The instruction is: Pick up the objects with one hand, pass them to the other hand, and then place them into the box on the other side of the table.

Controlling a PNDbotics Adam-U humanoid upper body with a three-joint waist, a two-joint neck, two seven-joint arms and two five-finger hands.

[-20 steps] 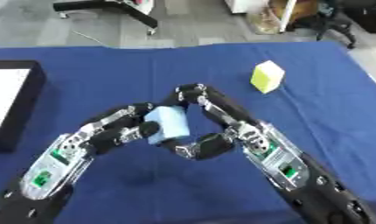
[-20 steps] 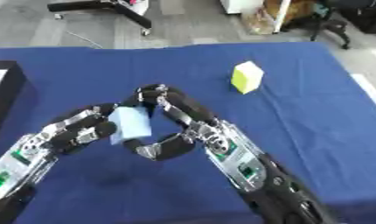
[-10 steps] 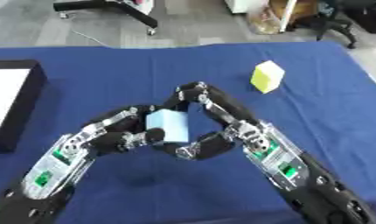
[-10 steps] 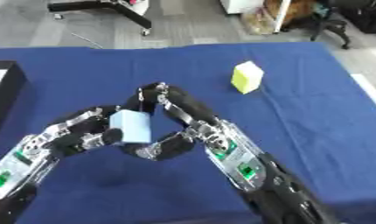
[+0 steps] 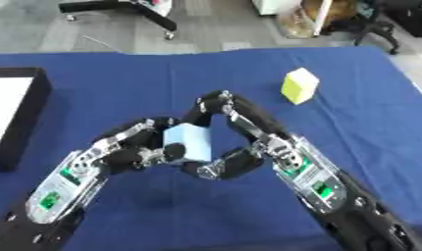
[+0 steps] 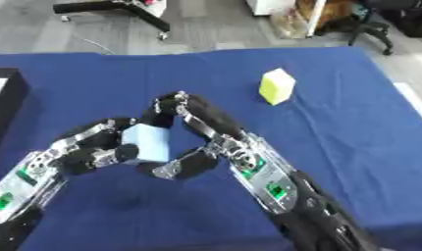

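A light blue cube [image 5: 188,142] is held above the middle of the blue table. My left hand [image 5: 128,149] comes in from the lower left with its fingers and thumb curled round the cube's left side. My right hand [image 5: 249,142] comes in from the lower right. Its fingers [image 5: 216,101] arch over the cube's top and its thumb [image 5: 221,167] lies below the cube, so the hand cups the cube's right side. A yellow block [image 5: 300,86] stands apart on the table at the upper right.
A black box with a white inside [image 5: 25,115] sits at the table's left edge. The blue cloth [image 5: 120,93] covers the table. Beyond the far edge there is grey floor with a chair base [image 5: 128,7].
The cube has sunk slightly and settled deeper into my left hand. My right hand's fingers and thumb have spread a little wider around it. The yellow block has not moved.
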